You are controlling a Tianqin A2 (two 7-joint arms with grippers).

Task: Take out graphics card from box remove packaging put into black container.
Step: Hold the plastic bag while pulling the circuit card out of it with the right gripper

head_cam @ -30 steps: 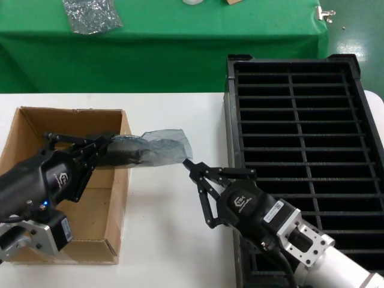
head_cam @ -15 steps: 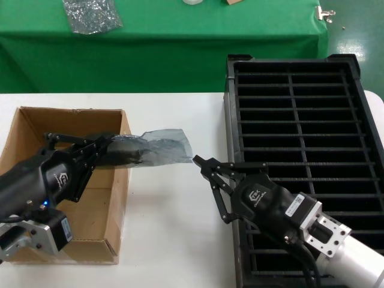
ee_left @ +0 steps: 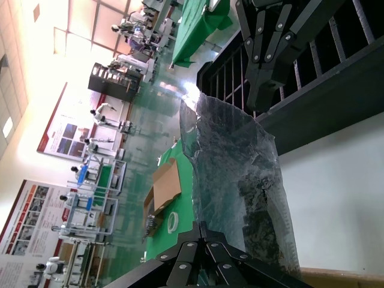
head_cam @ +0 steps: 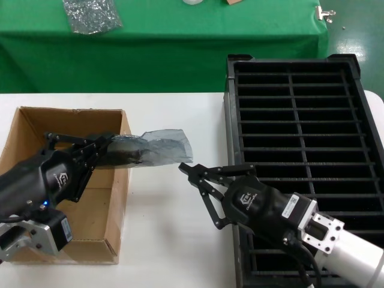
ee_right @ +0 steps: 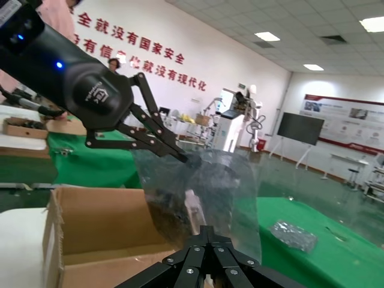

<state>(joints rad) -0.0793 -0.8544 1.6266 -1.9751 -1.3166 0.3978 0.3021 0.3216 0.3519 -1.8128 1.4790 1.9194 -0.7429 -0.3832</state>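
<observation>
Left gripper clamps the packaging over the box rim; right gripper, jaws shut, waits beneath its free end.

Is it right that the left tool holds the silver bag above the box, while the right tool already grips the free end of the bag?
Not quite. In the head view the right tool is shut, just short of the bag, not gripping it. The left tool does hold the bag above the box.
</observation>
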